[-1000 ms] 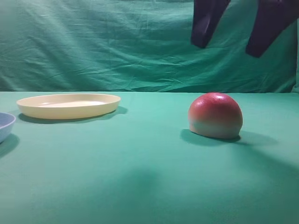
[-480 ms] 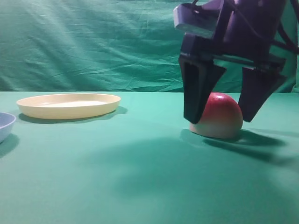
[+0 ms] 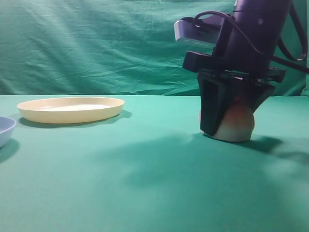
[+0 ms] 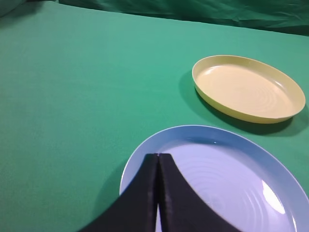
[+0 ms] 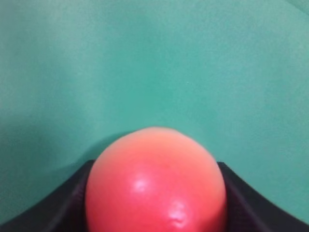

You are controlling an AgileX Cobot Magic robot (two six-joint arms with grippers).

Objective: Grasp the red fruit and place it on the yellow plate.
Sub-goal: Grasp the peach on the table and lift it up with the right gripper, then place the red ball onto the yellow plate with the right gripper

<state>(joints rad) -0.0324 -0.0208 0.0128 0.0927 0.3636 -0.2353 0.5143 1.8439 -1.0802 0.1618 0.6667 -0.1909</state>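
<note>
The red fruit (image 3: 237, 122) rests on the green cloth at the right, red on top and pale at its base. My right gripper (image 3: 231, 126) stands over it from above, a dark finger on each side, shut on it. In the right wrist view the red fruit (image 5: 155, 186) fills the gap of the right gripper (image 5: 155, 164), and both fingers touch its sides. The yellow plate (image 3: 71, 108) lies empty at the far left. My left gripper (image 4: 158, 155) is shut on nothing, hovering over a light blue dish (image 4: 231, 179), with the yellow plate (image 4: 248, 92) beyond it.
The light blue dish (image 3: 6, 128) pokes in at the left edge, in front of the yellow plate. A wrinkled green backdrop (image 3: 96, 43) hangs behind the table. Green cloth (image 3: 145, 169) covers the surface between the plate and the fruit.
My right gripper came down from the top of the view over the fruit, and its fingers drew in against the fruit's sides. The fruit and plate have stayed where they were.
</note>
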